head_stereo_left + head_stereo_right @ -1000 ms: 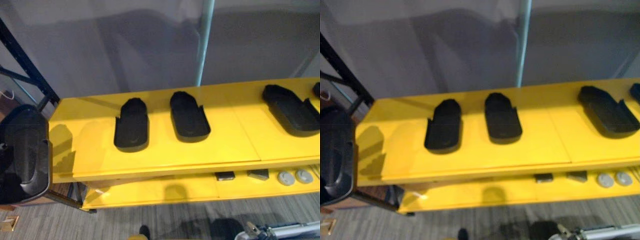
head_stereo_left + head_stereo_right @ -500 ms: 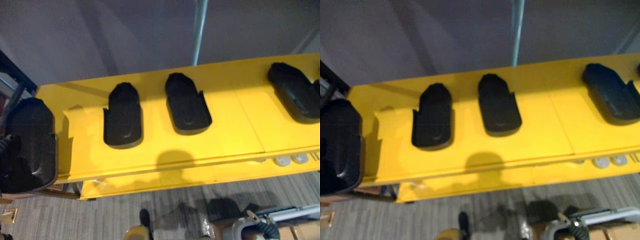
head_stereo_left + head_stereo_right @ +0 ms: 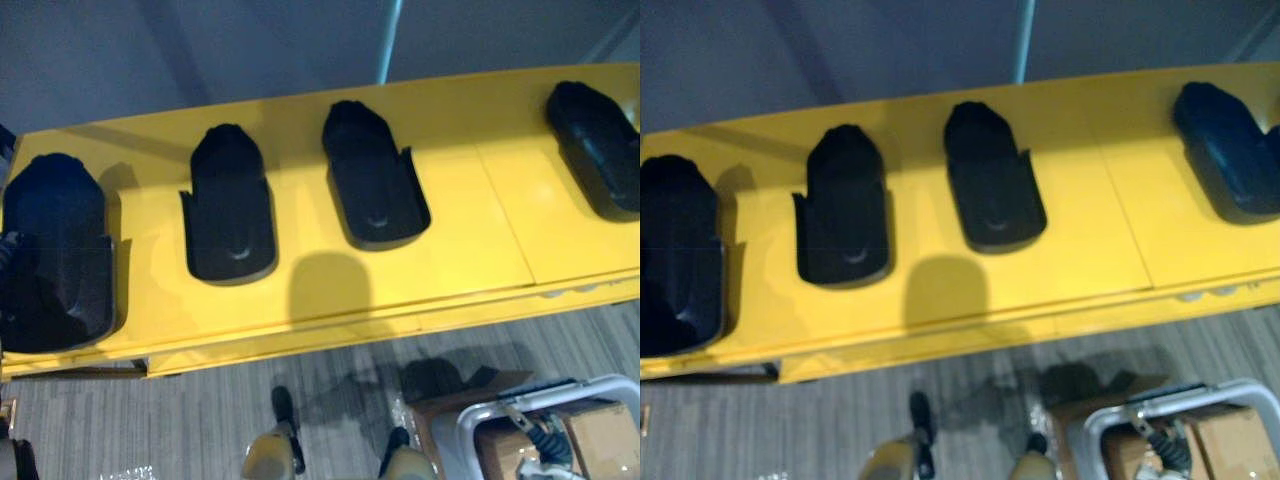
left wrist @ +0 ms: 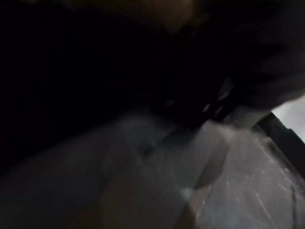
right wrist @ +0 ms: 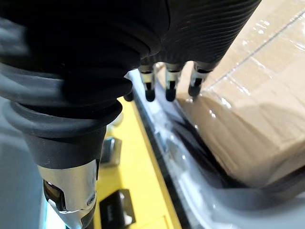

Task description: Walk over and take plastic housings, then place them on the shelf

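Note:
Several black plastic housings sit along the top of the yellow shelf. One lies left of the middle, one in the middle and one at the right end. Another housing is at the shelf's left end, on it or just above it; I cannot tell which. My left hand shows as a dark bit at that housing's left edge, its fingers hidden. The left wrist view is dark with black plastic. My right hand hangs low at the right with fingers straight, holding nothing.
A grey bin with a cardboard box in it stands on the floor at the lower right, next to my right hand. A grey wall rises behind the shelf. A lower yellow shelf board carries small dark parts.
The camera has come closer and looks more steeply down. The leftmost housing has gone from beside the shelf's left end to over its top.

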Tool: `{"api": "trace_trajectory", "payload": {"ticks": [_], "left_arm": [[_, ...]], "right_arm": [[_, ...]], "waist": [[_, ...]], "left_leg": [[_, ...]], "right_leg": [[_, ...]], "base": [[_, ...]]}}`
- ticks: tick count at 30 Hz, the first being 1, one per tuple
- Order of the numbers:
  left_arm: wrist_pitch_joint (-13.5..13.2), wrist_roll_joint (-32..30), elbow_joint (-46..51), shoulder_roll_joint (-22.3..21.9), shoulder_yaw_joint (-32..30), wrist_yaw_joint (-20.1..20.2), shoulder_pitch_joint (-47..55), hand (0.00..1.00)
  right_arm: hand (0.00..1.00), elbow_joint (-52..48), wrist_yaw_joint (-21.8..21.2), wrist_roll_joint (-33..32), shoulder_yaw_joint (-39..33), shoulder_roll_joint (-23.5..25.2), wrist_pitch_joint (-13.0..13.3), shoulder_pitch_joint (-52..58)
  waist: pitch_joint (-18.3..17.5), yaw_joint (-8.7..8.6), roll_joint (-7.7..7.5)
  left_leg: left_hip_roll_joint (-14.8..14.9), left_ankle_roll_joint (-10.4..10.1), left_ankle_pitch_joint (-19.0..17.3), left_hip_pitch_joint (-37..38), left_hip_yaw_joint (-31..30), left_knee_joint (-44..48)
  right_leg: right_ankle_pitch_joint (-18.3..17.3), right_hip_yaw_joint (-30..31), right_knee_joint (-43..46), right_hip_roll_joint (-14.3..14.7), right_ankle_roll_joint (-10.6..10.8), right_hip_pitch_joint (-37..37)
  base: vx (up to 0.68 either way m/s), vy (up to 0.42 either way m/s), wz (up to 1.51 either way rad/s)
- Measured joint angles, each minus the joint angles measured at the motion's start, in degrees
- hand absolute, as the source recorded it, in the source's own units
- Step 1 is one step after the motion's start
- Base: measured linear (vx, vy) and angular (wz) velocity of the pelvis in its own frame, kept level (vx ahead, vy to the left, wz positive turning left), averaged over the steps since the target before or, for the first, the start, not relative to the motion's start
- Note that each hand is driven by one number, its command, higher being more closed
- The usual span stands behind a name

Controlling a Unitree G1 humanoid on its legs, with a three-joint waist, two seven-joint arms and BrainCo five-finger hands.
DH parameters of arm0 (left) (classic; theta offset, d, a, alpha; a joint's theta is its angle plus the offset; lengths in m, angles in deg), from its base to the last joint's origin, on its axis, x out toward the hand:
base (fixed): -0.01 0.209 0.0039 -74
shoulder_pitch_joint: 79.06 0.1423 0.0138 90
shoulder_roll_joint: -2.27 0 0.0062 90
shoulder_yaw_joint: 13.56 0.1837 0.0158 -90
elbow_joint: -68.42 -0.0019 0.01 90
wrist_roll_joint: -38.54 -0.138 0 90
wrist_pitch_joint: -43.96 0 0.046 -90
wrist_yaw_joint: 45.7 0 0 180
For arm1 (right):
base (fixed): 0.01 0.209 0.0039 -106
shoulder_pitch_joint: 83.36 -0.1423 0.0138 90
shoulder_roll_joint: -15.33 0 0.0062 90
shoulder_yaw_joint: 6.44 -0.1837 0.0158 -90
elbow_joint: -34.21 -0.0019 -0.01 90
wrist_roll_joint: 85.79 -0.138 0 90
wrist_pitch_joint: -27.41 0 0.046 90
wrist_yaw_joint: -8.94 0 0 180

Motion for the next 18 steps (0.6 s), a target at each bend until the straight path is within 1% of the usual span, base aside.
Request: {"api": "trace_trajectory", "payload": {"ticks": [2, 4, 8, 10, 13, 14, 15, 16, 18], "left_arm": [[0.1, -0.5, 0.0, 0.0, 0.0, 0.0, -0.1, 0.0], [0.5, -1.9, -0.1, 0.0, 0.0, -1.3, 0.0, 0.0], [1.6, -3.0, -0.2, -0.1, -0.3, -6.0, 0.0, 0.0], [3.3, -3.9, -0.2, -0.2, -0.5, -8.5, 0.1, 0.0], [6.3, -3.9, -0.2, -1.6, -3.0, -11.8, 0.2, 0.0], [6.7, -3.9, -0.2, -1.7, -3.0, -12.5, 0.3, 0.0], [7.7, -3.8, -0.2, -1.9, -3.0, -14.1, 0.5, 0.0], [7.9, -3.8, -0.2, -1.9, -3.1, -14.9, 0.5, 0.0], [8.6, -3.3, 0.4, -2.0, -4.2, -18.8, 0.4, 0.0]], "right_arm": [[0.0, 0.0, 0.0, 0.0, 0.0, -0.1, 0.0, -0.4], [0.0, -0.4, -0.1, 0.0, -0.1, -0.2, 0.0, -0.5], [0.0, -0.6, -0.1, 0.0, -0.3, -0.3, 0.1, -0.5], [0.0, -0.6, -0.1, 0.0, -1.1, -0.3, 0.1, -0.5], [0.0, -0.5, -0.1, 0.1, -2.5, -0.4, 0.2, -0.5], [0.0, -0.5, -0.1, 0.1, -2.4, -0.4, 0.3, -0.5], [0.0, -0.5, -0.1, 0.1, -2.4, -0.4, 0.4, -0.5], [0.0, -0.5, -0.1, 0.1, -2.4, -0.4, 0.4, -0.5], [0.0, -0.5, -0.1, 0.1, -2.5, -0.4, 1.1, -0.5]], "waist": [[0.3, 0.01, 0.05], [0.3, -0.1, 0.08], [0.4, -0.28, 0.19], [0.5, -0.6, 0.31], [0.5, -1.02, 0.4], [0.5, -1.06, 0.41], [0.5, -1.24, 0.4], [0.5, -1.32, 0.4], [0.5, -1.53, 0.4]], "left_leg": [[0.4, -0.1, -0.4, -0.2, 0.1, 0.7], [0.7, -0.2, -0.4, -0.1, 0.1, 0.7], [0.7, -0.2, -0.4, -0.2, 0.2, 0.7], [0.7, -0.2, -0.4, -0.2, 0.2, 0.6], [0.7, -0.2, -0.4, -0.2, 0.5, 0.6], [0.7, -0.2, -0.4, -0.2, 0.6, 0.6], [0.7, -0.2, -0.4, -0.2, 0.7, 0.6], [0.7, -0.2, -0.4, -0.2, 0.8, 0.6], [0.7, -0.2, -0.4, -0.1, 1.0, 0.6]], "right_leg": [[0.0, 0.0, 0.2, 0.2, 0.0, -0.1], [0.0, 0.0, 0.4, 0.4, 0.0, -0.1], [0.0, 0.0, 0.4, 0.4, 0.0, -0.2], [0.0, 0.0, 0.4, 0.4, 0.0, -0.3], [0.0, 0.1, 0.4, 0.4, 0.0, -0.5], [0.0, 0.1, 0.3, 0.4, 0.0, -0.6], [0.0, 0.1, 0.3, 0.4, 0.0, -0.6], [0.0, 0.1, 0.3, 0.4, 0.0, -0.7], [0.0, 0.2, 0.3, 0.4, 0.0, -0.7]], "base": [[0.0, -0.021, -0.04], [0.0, -0.013, -0.02], [0.0, -0.003, -0.01], [0.0, 0.0, 0.0], [-0.01, -0.001, -0.04], [-0.01, -0.001, -0.07], [-0.01, 0.0, -0.05], [-0.01, 0.0, -0.06], [0.0, -0.001, -0.04]]}}
